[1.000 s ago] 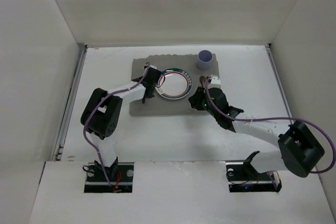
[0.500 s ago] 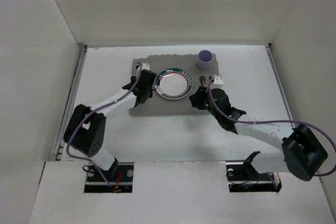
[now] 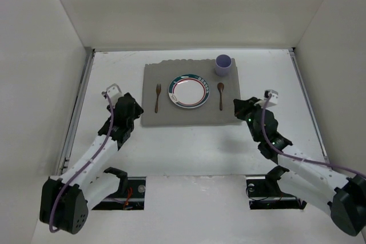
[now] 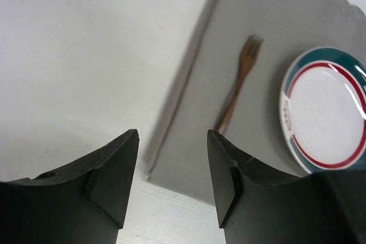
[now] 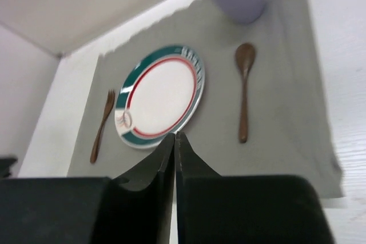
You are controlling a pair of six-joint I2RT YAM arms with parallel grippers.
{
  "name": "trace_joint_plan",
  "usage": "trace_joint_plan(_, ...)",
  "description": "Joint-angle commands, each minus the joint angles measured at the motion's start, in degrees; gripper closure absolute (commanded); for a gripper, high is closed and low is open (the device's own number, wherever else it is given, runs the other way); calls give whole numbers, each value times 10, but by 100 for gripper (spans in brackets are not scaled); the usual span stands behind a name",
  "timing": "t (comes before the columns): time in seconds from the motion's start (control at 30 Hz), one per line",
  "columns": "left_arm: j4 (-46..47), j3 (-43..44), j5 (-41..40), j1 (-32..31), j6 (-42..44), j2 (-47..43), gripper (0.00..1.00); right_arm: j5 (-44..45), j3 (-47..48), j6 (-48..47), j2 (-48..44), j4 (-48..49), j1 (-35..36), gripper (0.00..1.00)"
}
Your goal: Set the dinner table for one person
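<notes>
plainly, the left fingers [image 4: 108, 184] gape apart and empty, while the right fingers [image 5: 150, 178] press together on nothing.

White plate [image 3: 189, 91], teal rim band, red ring. Brown fork [image 3: 157, 98] and spoon [image 3: 221, 95]. Lilac cup [image 3: 223, 64], grey mat [image 3: 189, 116], white dinner table [image 3: 189, 147].
</notes>
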Motion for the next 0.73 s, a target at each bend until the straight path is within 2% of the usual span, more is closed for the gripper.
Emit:
trace_joint_plan(0.0,-10,-47,-9,29,-61,-62,50,40,-36,54,-66,40,-37,94)
trace_joint_plan(0.07,-35,-67,-12,48,-80,-96,49,58,-64,72,-110,44,-66,90)
trace_joint_plan(0.2,-69,-98,-12,85,-119,-150,47,71,-115,132,-198,40,-121,60)
trace_joint_plan(0.3,-70,-118,-10,106,-138,-168,47,74,-130,135,-237,39,-140,47)
trace_joint_plan(0.4,-72,-129,-6,123,-146,-177,47,74,-135,140,-235,43,-142,44)
trace_joint_plan(0.7,-59,-155,-2,134,-156,-191,47,50,-105,132,-137,60,-134,44)
